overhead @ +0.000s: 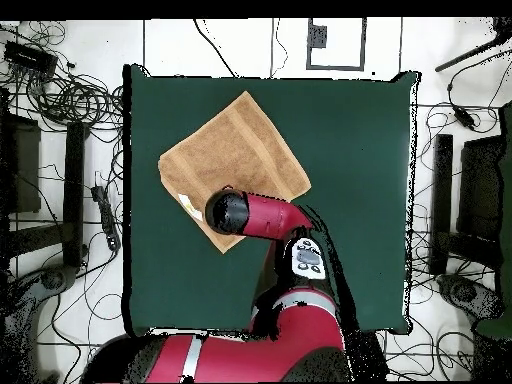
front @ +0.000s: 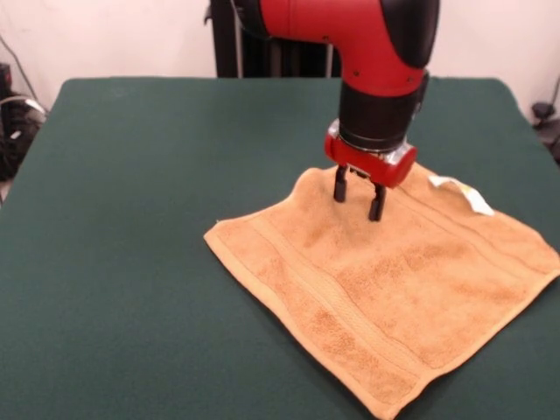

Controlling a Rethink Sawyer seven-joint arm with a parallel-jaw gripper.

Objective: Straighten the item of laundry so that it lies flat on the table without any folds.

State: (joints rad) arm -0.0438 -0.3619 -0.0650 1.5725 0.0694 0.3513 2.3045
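Note:
The golden-orange towel (front: 385, 289) lies spread on the dark green table (front: 131, 219), turned like a diamond, towards the right side in the front view. Its white tag loop (front: 464, 194) lies at the far right edge. A woven border band runs along the near left side. The far corner under my gripper looks slightly raised. My gripper (front: 359, 197) hangs over that far corner with its two black fingers (front: 340, 185) open, tips at or just above the cloth, holding nothing. In the overhead view the towel (overhead: 225, 150) sits at the upper left and my arm (overhead: 255, 215) covers its lower corner.
The towel's right corner (front: 551, 262) lies near the table's right edge. Green cloth stretches wide to the left and far side of the towel. Cables and equipment (overhead: 60, 90) lie on the floor around the table in the overhead view.

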